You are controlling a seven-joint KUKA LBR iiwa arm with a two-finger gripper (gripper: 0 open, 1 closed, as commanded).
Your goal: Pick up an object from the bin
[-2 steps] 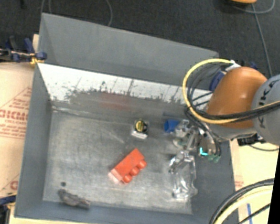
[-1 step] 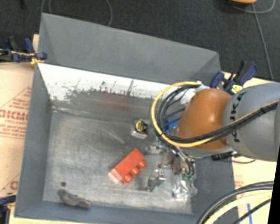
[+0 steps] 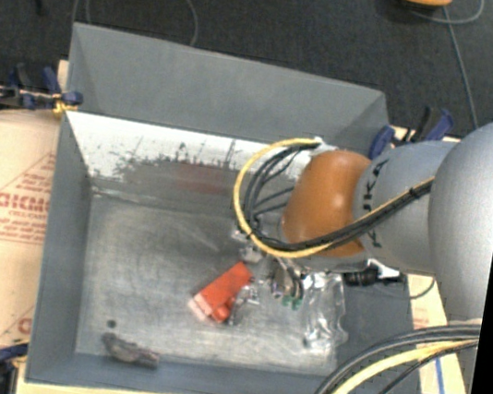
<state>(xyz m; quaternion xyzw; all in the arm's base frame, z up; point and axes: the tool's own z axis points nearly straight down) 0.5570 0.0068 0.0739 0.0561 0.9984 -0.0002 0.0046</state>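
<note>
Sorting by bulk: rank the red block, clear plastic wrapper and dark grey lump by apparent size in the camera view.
1-2, alike: red-orange rectangular block and crumpled clear plastic wrapper; the arm hides part of each.
3: dark grey lump, smallest.

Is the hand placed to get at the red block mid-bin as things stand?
Probably yes: the hand hangs right at the upper right end of the red block, and nothing lies on the block or between the two.

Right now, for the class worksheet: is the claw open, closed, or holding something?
Claw: cannot be told; it sits low beside the right end of the orange-red block.
</note>
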